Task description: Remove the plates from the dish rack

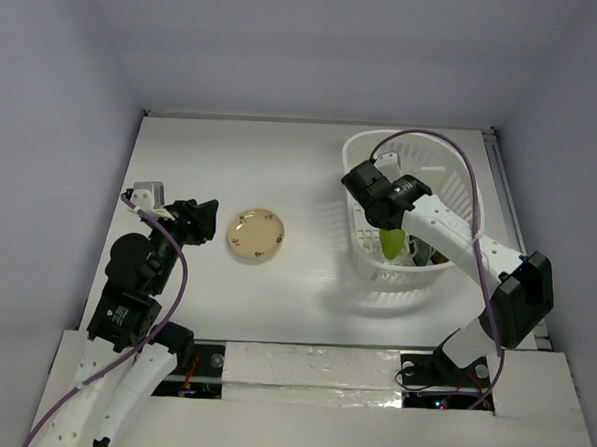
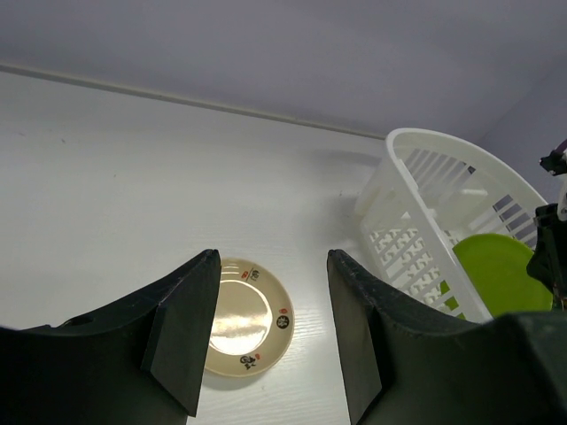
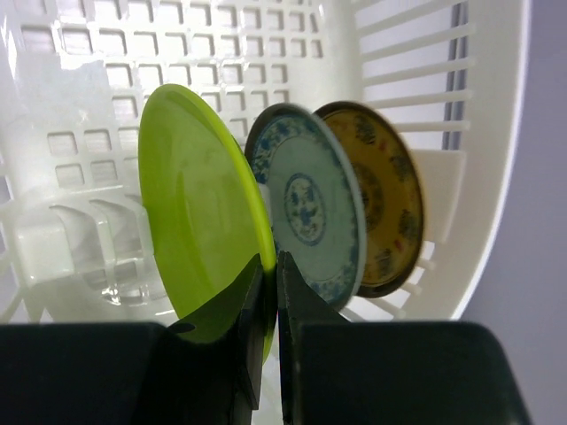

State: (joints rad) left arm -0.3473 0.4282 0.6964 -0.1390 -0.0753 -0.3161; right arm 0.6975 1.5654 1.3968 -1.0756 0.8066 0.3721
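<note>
The white dish rack [image 1: 367,152] stands at the back right; it also shows in the left wrist view [image 2: 416,204]. My right gripper [image 3: 270,266] is shut on the rim of the lime green plate [image 3: 190,212], which stands on edge inside the rack; from above the gripper [image 1: 386,226] is over the plate [image 1: 392,242]. Right of it stand the teal-blue patterned plate [image 3: 310,208] and the amber-yellow plate [image 3: 390,199]. The beige plate [image 1: 256,235] lies flat on the table, also in the left wrist view [image 2: 244,319]. My left gripper [image 2: 270,292] is open and empty just left of it. The pale green plate is out of view.
The white table ends at a wall at the back and walls on both sides. The rack's small inner compartment [image 3: 66,257] sits left of the lime green plate. My right arm [image 1: 477,253] reaches over the rack's right rim.
</note>
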